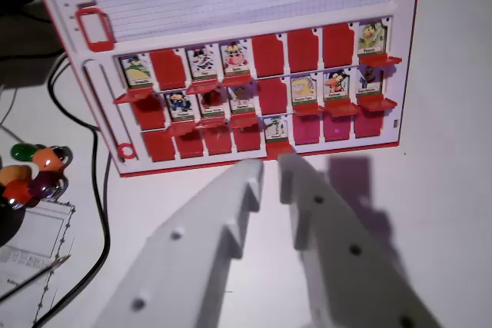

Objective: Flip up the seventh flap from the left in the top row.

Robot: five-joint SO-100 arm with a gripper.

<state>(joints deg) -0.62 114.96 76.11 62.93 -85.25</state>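
You are hovering the gripper (270, 170), jaws narrowly parted and holding nothing, near the game board (231, 5). The seventh flap (337, 44) is lying flat, far right; next, reach farther and right.

Dim, soft focus, purplish shadows

Hobby or lab test setting, tabletop type. Indicated by: plain white bench (446, 190); loose black cables (96, 190) routed across it at left; printed paper sheets (34, 255) near left; red-and-white flap game board (231, 59) propped upright at far centre; white 3D-printed tool (270, 170) in near foreground.
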